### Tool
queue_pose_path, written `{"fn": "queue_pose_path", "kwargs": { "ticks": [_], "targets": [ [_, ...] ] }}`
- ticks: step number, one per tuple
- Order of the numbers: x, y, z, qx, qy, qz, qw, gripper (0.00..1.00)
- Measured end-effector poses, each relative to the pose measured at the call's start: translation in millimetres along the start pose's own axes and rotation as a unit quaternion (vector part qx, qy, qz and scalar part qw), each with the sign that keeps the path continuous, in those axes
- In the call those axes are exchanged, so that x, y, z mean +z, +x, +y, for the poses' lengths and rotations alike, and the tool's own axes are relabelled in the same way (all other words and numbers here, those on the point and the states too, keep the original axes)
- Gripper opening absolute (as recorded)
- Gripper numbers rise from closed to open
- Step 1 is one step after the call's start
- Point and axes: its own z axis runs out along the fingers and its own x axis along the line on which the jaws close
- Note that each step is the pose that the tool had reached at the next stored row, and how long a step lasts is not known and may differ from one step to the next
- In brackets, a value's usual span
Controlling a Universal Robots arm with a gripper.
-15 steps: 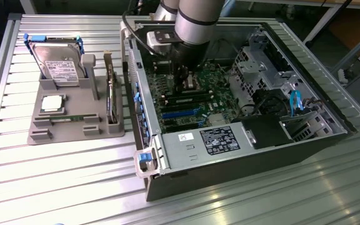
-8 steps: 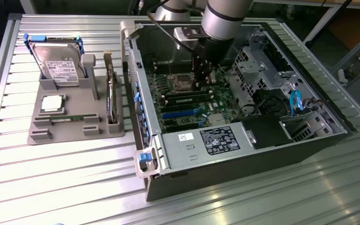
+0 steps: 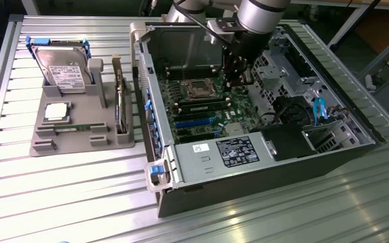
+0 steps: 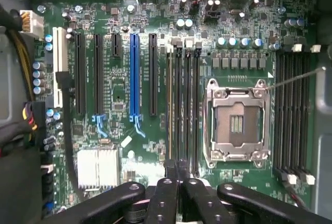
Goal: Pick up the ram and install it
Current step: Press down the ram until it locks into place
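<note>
A green ram stick (image 3: 73, 127) stands on its long edge in the grey tray (image 3: 46, 147) on the exterior view's left. My gripper (image 3: 240, 81) hangs inside the open computer case, low over the motherboard (image 3: 201, 109) beside the processor socket (image 3: 198, 89). In the wrist view my gripper (image 4: 176, 168) is shut, its black fingers (image 4: 170, 168) pressed together with nothing visible between them, right at the end of the bank of long memory slots (image 4: 187, 105). A thin strip with a tan edge (image 4: 169, 105), apparently a ram stick, stands in the outermost of those slots.
The tray also holds a hard drive (image 3: 63, 66), a square silver processor (image 3: 57, 111) and an upright dark expansion card (image 3: 119, 101). Inside the case are the empty socket (image 4: 236, 125), a second slot bank (image 4: 291, 115), expansion slots (image 4: 134, 79), a power supply (image 3: 228, 152) and cables (image 3: 319, 109).
</note>
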Motion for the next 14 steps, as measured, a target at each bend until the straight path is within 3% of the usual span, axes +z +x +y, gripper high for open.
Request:
{"fn": "queue_pose_path", "kwargs": {
  "ticks": [3, 5, 14],
  "targets": [
    [-18.5, 0.0, -8.3, 0.000, 0.0000, 0.0000, 1.0000, 0.09],
    [-29.9, -0.1, -8.5, 0.000, 0.0000, -0.0004, 1.0000, 0.09],
    [-30.0, -0.1, -8.5, 0.000, 0.0000, -0.0004, 1.0000, 0.09]
  ]
}}
